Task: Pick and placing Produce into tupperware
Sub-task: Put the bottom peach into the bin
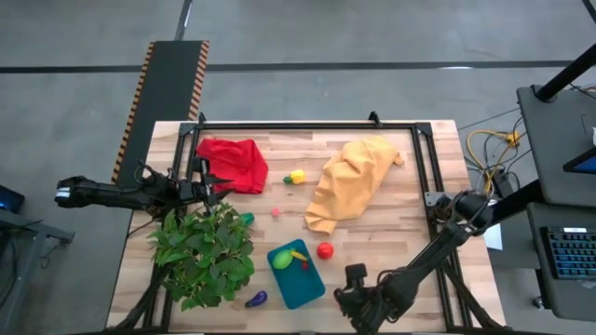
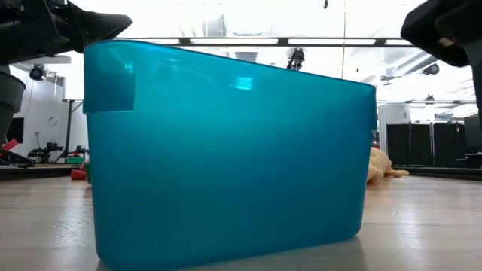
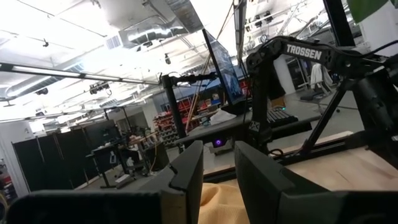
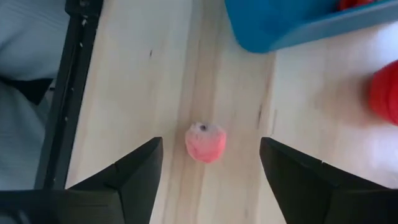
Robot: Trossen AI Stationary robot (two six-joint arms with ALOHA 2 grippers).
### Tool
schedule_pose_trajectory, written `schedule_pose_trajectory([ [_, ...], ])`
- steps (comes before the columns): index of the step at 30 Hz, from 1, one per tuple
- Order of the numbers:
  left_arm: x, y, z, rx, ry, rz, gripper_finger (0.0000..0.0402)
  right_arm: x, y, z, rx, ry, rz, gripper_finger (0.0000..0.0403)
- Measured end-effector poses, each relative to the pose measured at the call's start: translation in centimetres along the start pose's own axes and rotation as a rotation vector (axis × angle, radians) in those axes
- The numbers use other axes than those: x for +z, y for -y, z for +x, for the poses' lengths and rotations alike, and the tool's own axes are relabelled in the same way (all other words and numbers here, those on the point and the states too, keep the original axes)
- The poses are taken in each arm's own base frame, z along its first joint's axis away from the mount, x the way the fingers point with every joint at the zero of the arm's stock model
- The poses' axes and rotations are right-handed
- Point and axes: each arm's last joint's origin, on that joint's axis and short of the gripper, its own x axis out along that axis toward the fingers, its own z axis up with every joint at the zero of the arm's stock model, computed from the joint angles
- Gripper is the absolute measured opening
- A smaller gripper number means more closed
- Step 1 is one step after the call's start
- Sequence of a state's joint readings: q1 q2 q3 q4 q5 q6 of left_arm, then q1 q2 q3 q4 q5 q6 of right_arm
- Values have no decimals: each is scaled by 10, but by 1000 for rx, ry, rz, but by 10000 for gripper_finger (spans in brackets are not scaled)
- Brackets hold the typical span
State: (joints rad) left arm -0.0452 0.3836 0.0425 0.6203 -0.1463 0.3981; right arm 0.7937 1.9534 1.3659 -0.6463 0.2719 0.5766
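Note:
The teal tupperware [image 1: 296,274] lies near the table's front edge and holds a green piece [image 1: 281,260], a yellow one and a red one. It fills the low view [image 2: 226,150]. My right gripper [image 1: 352,279] is open just right of it, pointing down. Its fingers stand on either side of a small pink piece [image 4: 204,143] on the table, without touching it [image 4: 211,146]. A red tomato [image 1: 324,249], a purple eggplant [image 1: 256,300], a yellow lemon [image 1: 296,176] and another pink piece [image 1: 276,212] lie loose. My left gripper [image 1: 216,189] is held level at the left, empty, its fingers a narrow gap apart [image 3: 217,158].
A big leafy green plant [image 1: 205,253] stands at the front left, just below my left gripper. A red cloth [image 1: 233,163] lies at the back left and a yellow-orange cloth [image 1: 352,181] at the back right. A black frame [image 1: 424,177] runs along the table's edges.

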Motion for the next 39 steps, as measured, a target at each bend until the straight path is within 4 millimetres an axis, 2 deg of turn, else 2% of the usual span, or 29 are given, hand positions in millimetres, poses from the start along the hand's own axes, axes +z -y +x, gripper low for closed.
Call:
schedule_pose_trajectory([
  [16,0,0,0,0,-1,1,78,-2,-5,21,7,-6,1,235],
  [28,-1,0,0,-2,-5,0,78,-7,-1,29,-16,11,25,237],
  [39,-1,0,0,-2,-5,0,78,-13,1,33,-25,-5,27,218],
])
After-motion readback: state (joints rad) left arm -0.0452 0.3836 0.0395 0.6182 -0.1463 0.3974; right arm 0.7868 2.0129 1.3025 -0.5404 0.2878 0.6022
